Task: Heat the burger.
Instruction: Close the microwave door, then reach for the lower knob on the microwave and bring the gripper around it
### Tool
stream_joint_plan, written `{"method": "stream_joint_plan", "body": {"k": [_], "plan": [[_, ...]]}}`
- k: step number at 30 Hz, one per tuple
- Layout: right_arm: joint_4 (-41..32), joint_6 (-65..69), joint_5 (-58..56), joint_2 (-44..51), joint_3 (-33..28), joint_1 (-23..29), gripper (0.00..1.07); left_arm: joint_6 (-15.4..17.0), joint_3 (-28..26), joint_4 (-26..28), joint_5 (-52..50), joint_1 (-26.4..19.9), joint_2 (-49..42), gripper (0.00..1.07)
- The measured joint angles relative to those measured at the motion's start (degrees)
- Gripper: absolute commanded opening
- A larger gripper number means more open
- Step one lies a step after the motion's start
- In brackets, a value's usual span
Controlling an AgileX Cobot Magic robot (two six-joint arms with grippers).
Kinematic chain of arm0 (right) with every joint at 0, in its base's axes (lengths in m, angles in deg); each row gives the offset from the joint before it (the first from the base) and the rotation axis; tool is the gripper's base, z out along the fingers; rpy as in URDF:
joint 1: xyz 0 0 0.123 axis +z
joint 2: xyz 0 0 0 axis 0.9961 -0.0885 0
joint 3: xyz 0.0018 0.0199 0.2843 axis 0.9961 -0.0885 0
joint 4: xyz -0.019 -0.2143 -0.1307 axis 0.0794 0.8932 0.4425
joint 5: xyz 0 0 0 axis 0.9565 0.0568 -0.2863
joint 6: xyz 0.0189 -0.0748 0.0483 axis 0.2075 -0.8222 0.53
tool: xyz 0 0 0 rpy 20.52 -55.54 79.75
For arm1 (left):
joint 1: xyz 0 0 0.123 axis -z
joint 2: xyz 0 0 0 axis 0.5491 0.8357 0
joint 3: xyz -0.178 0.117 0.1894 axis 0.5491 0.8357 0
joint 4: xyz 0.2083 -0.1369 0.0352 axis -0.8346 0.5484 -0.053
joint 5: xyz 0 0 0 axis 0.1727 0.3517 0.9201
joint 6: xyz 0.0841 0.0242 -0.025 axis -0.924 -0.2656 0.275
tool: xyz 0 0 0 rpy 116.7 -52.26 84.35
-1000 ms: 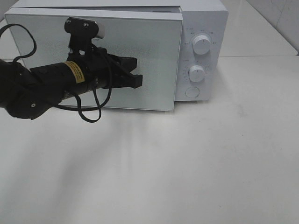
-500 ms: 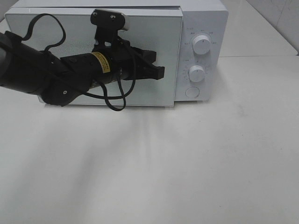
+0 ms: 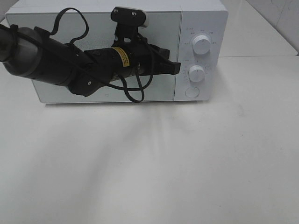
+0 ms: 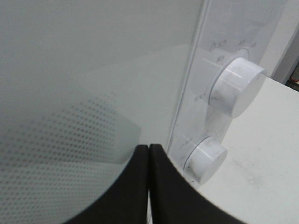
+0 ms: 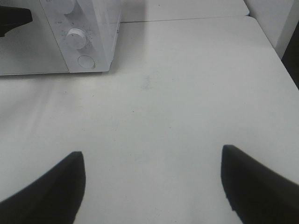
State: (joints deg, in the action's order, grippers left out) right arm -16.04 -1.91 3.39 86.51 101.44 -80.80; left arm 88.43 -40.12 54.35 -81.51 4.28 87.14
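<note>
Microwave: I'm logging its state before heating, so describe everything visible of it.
The microwave is a white box upright on the white table. Its pale frosted door looks shut, flush with the front. Right of it sit a white upper knob and lower knob above a round button. The shut left gripper seems against the door's right edge.

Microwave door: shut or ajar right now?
Shut, as far as the high view shows: the door lies flush with the control panel, no gap visible. The left gripper, fingers closed, sits at its right edge.
</note>
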Motion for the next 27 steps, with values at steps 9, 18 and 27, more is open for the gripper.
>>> {"method": "stream_joint_plan", "body": {"k": [9,18,27], "plan": [[0.0,0.0,0.0,0.0,0.0,0.0,0.76,0.7,-0.4,-0.3,0.2,0.2,0.5,0.0],[0.0,0.0,0.0,0.0,0.0,0.0,0.76,0.1,-1.5,-0.7,15.1,1.8,-4.8,0.0],[0.0,0.0,0.0,0.0,0.0,0.0,0.76,-0.1,-1.8,-0.6,33.2,6.0,-8.1,0.01]]}}
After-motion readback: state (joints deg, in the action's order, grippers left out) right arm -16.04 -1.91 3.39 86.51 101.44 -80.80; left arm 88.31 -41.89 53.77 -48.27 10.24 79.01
